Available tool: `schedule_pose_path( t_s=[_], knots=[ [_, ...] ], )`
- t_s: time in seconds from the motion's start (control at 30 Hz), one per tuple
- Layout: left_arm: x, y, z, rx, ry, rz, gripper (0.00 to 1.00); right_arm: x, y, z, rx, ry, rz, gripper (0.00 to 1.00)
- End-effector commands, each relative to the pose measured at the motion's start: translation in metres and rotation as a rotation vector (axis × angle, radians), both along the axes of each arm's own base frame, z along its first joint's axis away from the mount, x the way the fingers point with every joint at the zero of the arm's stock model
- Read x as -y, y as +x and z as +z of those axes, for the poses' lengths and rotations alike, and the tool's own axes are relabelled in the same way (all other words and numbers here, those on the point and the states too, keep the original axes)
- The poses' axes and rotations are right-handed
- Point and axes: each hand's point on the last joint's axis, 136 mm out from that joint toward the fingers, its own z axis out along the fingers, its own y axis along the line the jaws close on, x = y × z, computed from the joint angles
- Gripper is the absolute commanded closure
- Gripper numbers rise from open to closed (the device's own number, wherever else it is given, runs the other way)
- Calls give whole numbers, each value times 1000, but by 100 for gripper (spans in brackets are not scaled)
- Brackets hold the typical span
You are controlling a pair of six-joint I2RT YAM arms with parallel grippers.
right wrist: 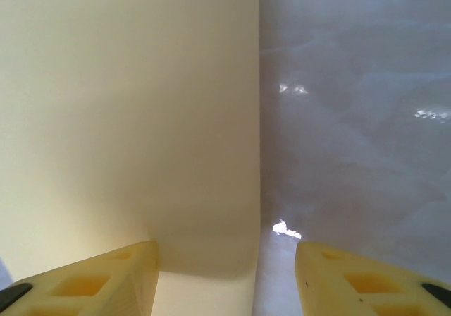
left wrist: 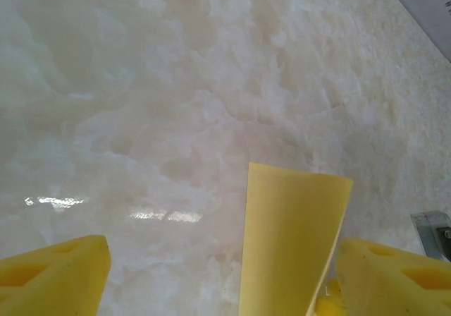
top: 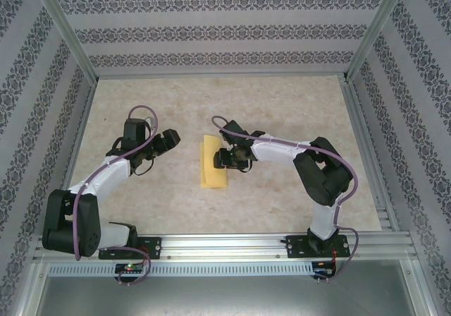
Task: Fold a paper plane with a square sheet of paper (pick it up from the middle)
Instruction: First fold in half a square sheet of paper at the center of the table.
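Though creased just once so far, already looking tidy: thin yellow-orange square sheet of paper (top: 213, 162) lying doubled over into a narrow rectangle, flat in the middle of the pale marbled tabletop (top: 282, 111). Guessing centre fold done, nose corners next. Right gripper (top: 225, 159) sitting over the strip's right long edge, chunky yellow fingers (right wrist: 106, 277) spread apart, one above paper and one above bare table, pinching nothing. Left gripper (top: 169, 141) off to the left, clear of the paper, also splayed wide and empty, strip visible ahead between its tips. Next move probably calls for teasing up one thin top layer at a corner without dragging the whole thing, tricky on such a smooth glossy surface. Matte paper, crisp straight edges, no curl worth mentioning
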Motion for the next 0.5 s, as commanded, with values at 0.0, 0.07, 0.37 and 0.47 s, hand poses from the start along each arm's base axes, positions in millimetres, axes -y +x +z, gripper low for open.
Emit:
schedule_pose_path(
  t_s=[0.0,0.07,0.37,0.47],
  knots=[
    [17,-1,3,8,-48,-57,19,3,8,11,34,-23,-11,47],
    [28,-3,3,13,-70,-95,22,3,8,9,26,-28,-12,46],
    [84,-18,-4,2,-179,-289,37,2,7,-2,-3,-46,-3,43],
    [97,-23,-15,-27,-177,-329,43,3,6,-5,-14,-55,-4,41]
  ],
)
